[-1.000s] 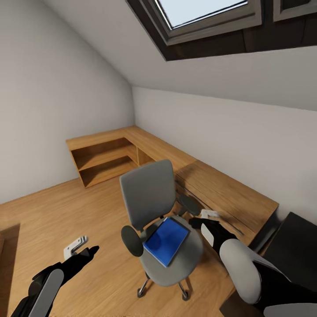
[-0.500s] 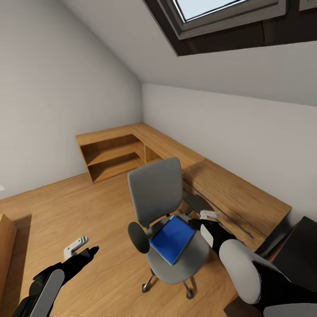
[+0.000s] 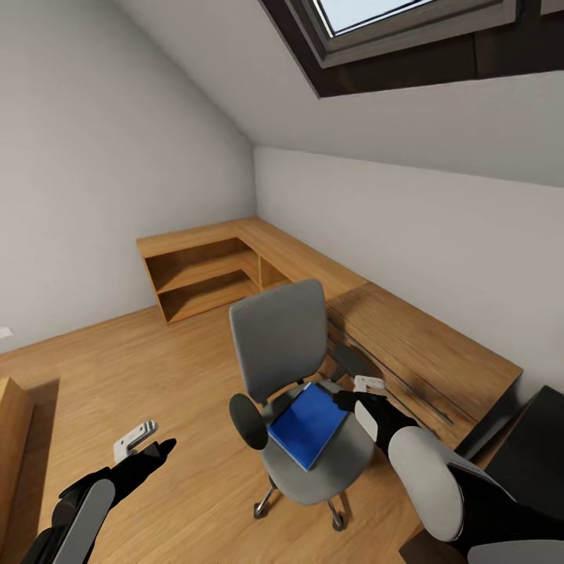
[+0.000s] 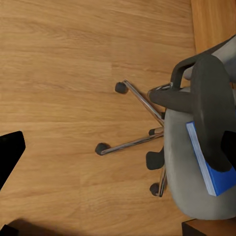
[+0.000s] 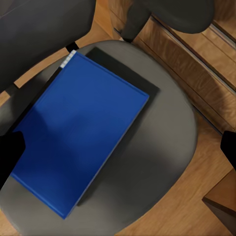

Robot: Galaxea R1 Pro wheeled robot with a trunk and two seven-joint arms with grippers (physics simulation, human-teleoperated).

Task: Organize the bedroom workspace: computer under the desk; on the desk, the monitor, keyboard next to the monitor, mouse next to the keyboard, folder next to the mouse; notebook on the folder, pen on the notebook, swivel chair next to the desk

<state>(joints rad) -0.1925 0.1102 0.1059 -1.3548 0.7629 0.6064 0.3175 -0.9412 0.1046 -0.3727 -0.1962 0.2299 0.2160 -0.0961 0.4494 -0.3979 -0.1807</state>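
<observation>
Since 0.5 s ago: right claw (image 3: pixel 350 393) has eased slightly toward the folder (image 3: pixel 308 424); whole head view shifted a touch, so camera moved, chair and folder did not.

Folder: bright blue, lying flat on the seat of the swivel chair (image 3: pixel 282 345), skewed to the seat edges. Right wrist view shows the same folder (image 5: pixel 78 132) with its thin white edge on the grey seat (image 5: pixel 162 147).

Right claw: hovers at the folder's far corner, well above the seat; fingers spread wide to either side in the right wrist view, holding nothing.

Left claw (image 3: pixel 145 440): over the wood floor (image 3: pixel 117 376), well apart from the chair, fingers apart, empty.

Low light-wood cabinet (image 3: pixel 211 270) runs along the wall behind the chair. Black desk (image 3: pixel 533 446) corner at lower right of head view. Skylight (image 3: pixel 399 23) overhead.
</observation>
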